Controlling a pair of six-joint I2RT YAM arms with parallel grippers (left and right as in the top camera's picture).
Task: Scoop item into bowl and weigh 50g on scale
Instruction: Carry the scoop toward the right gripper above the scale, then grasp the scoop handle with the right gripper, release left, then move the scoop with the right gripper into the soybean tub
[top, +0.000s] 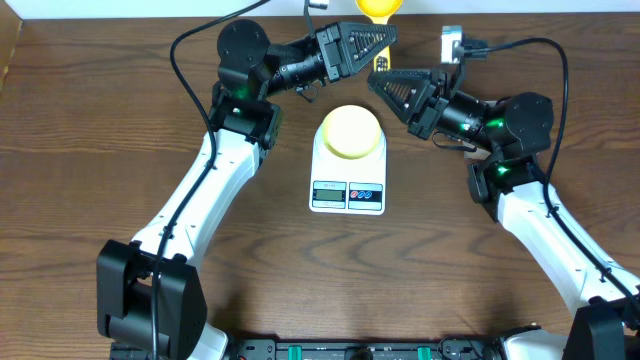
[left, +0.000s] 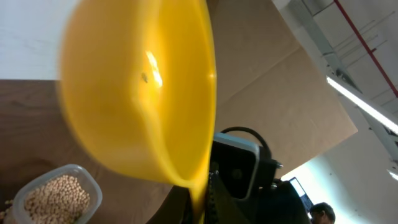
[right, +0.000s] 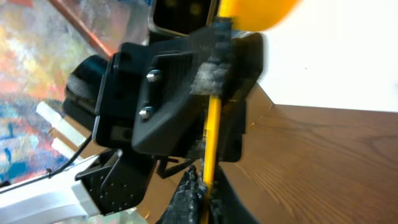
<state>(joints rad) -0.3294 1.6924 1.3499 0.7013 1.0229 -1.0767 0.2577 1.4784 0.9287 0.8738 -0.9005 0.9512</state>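
The step in hand looks like a pass of the yellow scoop (left: 137, 87) from one arm to the other, up at the top centre of the overhead view, just above the scale. The left gripper (top: 388, 40) is clamped on the scoop's thin yellow handle (right: 211, 134). The right gripper (right: 200, 190) is pinched narrow on the same handle lower down, so both arms hold one tool. The scoop's cup looks empty from the left wrist. The beans (left: 56, 196) lie in a clear tub (left: 84, 176) at the lower left of that view; I cannot find the tub in the overhead view. The pale yellow bowl (top: 351, 130) sits on the white scale (top: 322, 160) in the middle of the table (top: 100, 150), apparently with nothing in it, so weighing seems not yet begun. Next, I judge, one gripper must let go cleanly before the other swings the scoop to the tub, or the thin handle could twist between them. Room is tight: the two grippers sit nose to nose, close to the table's far edge and just above the bowl, while the wood below the scale is open.
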